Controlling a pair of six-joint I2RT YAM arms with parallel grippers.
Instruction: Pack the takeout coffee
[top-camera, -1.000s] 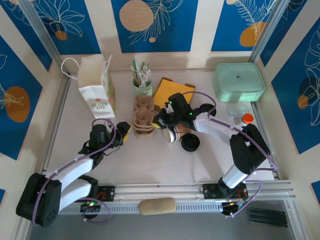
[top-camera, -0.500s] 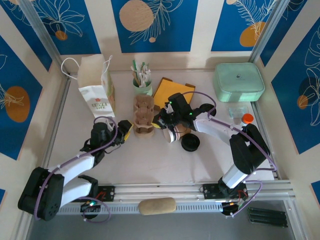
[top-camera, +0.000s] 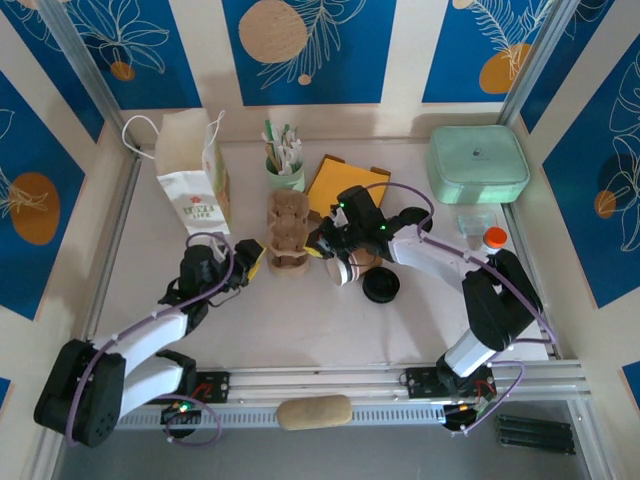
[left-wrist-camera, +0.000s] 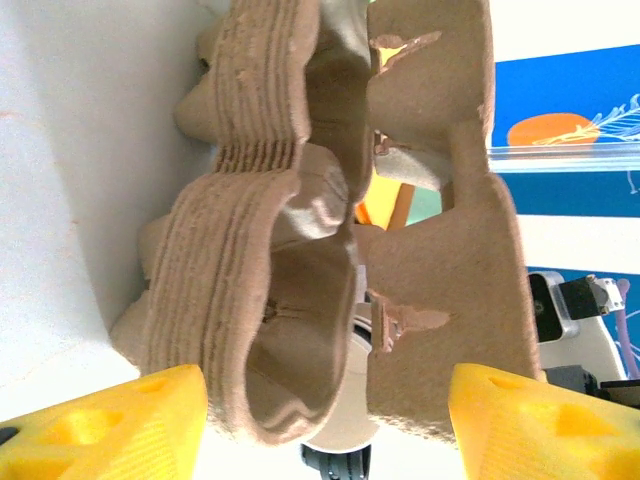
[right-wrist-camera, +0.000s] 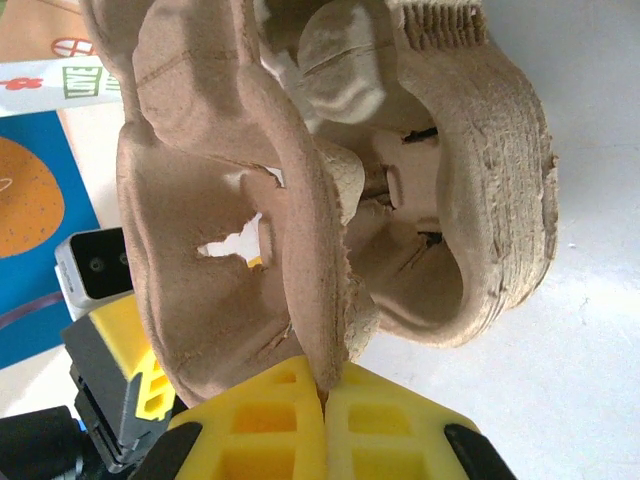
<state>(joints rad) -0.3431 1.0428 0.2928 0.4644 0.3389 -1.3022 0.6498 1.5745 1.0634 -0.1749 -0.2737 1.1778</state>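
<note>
My right gripper (right-wrist-camera: 325, 405) sits at the bottom edge, its two yellow fingertips (right-wrist-camera: 260, 420) pressed together on a thin, ragged wall of the brown moulded-pulp cup carrier (right-wrist-camera: 220, 200), which rises tilted above them. To the right of that pinched wall the pulp opens into deep cup wells, and a ribbed rim (right-wrist-camera: 505, 170) of many stacked layers curves over the white table (right-wrist-camera: 590, 340). At the left I see a blue wall panel (right-wrist-camera: 80, 150) with an orange disc, and a white paper bag (right-wrist-camera: 50, 80) with green print at top left.
</note>
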